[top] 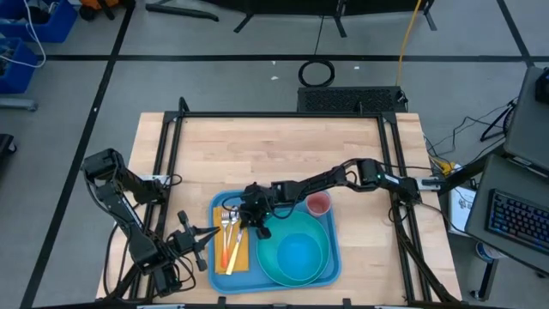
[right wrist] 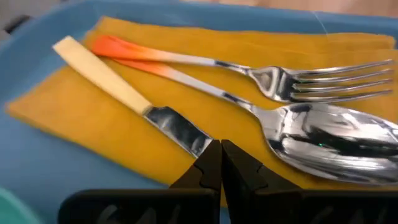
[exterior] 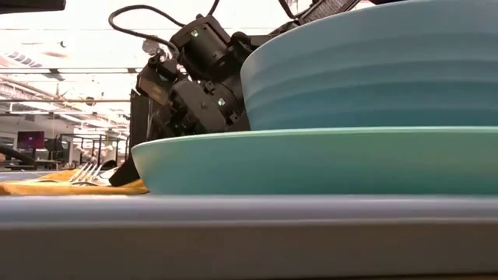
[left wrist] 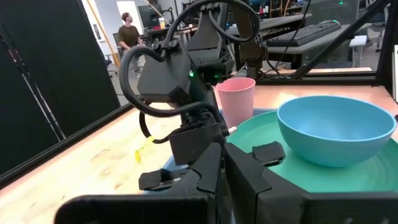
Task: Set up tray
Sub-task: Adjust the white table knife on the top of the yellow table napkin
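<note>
Right arm: reaches in from the bench's right side, stretched long and low toward the left, wrist angled downward. Right claw (top: 255, 225) hangs close above the surface, fingers (right wrist: 211, 163) pressed together tip to tip, nothing between them.

Left arm: folded back at the bench's left front corner, elbow raised, forearm sloping down and forward. Left claw (top: 203, 241) points to the right, fingers (left wrist: 208, 171) nearly closed, empty.

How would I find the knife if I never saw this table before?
Look for the big blue tray, then the yellow napkin at one end. Three utensils lie on it; the knife has a plain cream handle, while the fork and spoon have orange ones.
</note>
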